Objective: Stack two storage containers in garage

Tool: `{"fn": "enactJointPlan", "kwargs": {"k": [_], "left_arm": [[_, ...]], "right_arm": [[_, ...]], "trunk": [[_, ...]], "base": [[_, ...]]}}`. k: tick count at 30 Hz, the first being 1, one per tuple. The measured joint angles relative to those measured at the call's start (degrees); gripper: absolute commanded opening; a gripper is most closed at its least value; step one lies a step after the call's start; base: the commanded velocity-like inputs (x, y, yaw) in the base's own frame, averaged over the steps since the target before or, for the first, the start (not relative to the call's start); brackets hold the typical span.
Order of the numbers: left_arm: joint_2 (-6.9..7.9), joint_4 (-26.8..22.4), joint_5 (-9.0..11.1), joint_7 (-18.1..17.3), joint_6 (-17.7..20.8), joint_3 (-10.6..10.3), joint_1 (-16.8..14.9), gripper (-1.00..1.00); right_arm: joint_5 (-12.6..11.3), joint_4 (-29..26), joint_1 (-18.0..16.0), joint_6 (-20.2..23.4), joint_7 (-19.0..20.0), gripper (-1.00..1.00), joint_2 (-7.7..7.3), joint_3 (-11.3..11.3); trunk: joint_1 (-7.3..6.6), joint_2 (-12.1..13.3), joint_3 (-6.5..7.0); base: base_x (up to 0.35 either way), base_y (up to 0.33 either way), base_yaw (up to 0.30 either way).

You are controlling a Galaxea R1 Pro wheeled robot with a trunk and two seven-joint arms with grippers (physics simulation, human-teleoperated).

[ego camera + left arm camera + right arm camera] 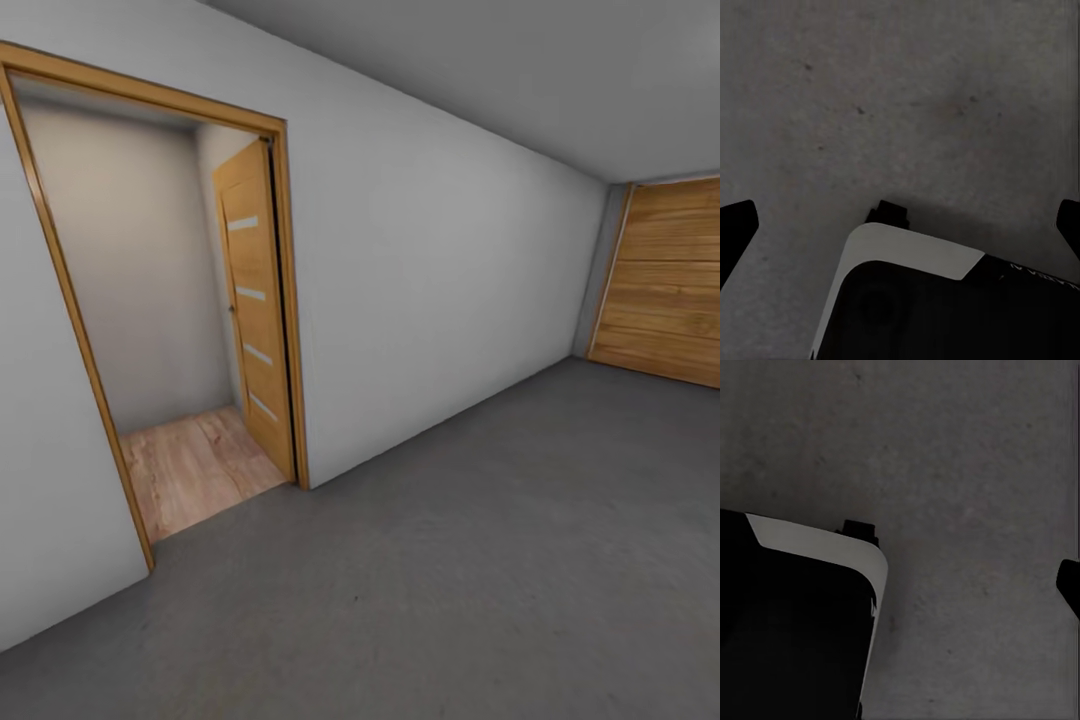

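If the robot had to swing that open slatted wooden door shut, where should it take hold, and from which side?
Probably the small handle at mid-height on the door, though its shape is too small to make out. It sits by the free edge, opposite the hinged side at the frame, so come through the doorway onto the slatted face.

Cut off at the head view's right edge: panelled wooden garage door, partly seen. Cut at the left edge: wood door frame. Partly hidden beyond it: plank-floored room. Left gripper: dark fingers clipped by both picture edges. Right gripper: one finger clipped at the edge, other side concealed behind the robot's black-and-white body; opening indeterminate.
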Motion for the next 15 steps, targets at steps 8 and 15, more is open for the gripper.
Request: {"fn": "enactJointPlan", "kwargs": {"k": [8, 15], "left_arm": [[-0.06, 0.00, 0.01, -0.02, 0.03, 0.00, 0.00, 1.00], [-0.07, 0.00, 0.01, -0.02, 0.03, 0.00, 0.00, 1.00]], "right_arm": [[0.10, 0.00, 0.03, -0.15, 0.05, 1.00, -0.12, 0.01], [0.11, 0.00, 0.02, -0.16, 0.03, 1.00, -0.13, 0.02]], "trunk": [[0.00, 0.00, 0.00], [0.00, 0.00, 0.00]], "base": [[0.322, 0.000, 0.000], [0.321, 0.000, 0.000]]}}
